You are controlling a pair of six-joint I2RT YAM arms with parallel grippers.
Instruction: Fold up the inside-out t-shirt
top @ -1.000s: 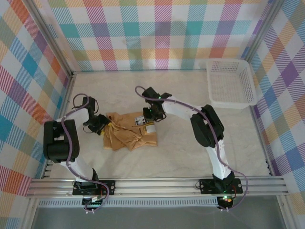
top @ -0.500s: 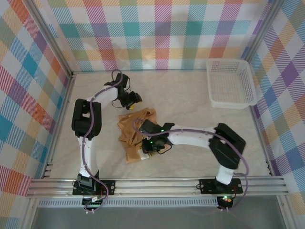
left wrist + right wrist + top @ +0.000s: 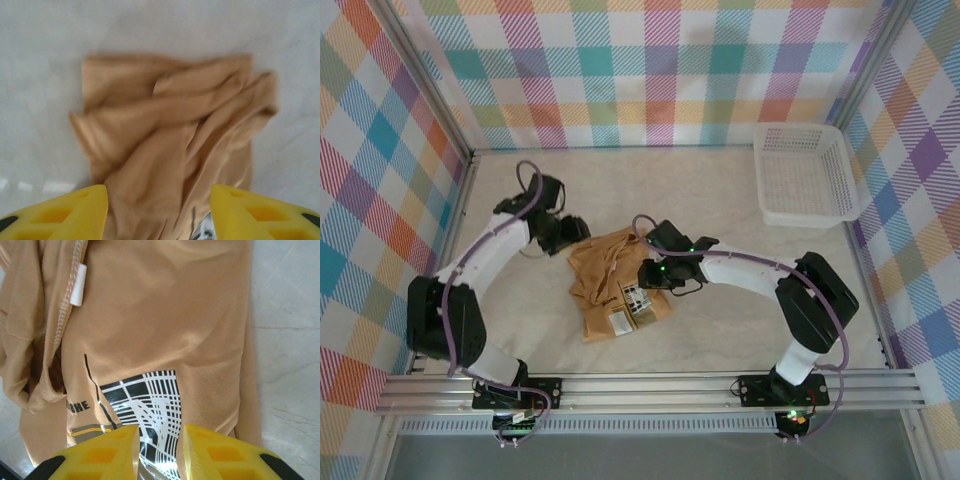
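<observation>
Top cam: inside-out t-shirt (image 3: 605, 285) lay crumpled mid-table (image 3: 720, 210), betw. both arms; long axis ran far-to-near, printed patch (image 3: 145, 400) toward near end. R wrist cam alone gave detail: black-white grid print, white tag (image 3: 77, 285) by stitched seam; right gripper (image 3: 160, 450) jaws narrowly apart just over print, gripping nothing. L wrist cam, blurred: left gripper (image 3: 159, 210) spread wide, soft tan folds beyond yellow fingertips (image 3: 75, 210). White mesh basket (image 3: 804, 218) sat far right; table pale, marbled.

We see bright, even light, soft shadows. The left wrist view blurs the shirt (image 3: 170, 140); the right is sharp.
</observation>
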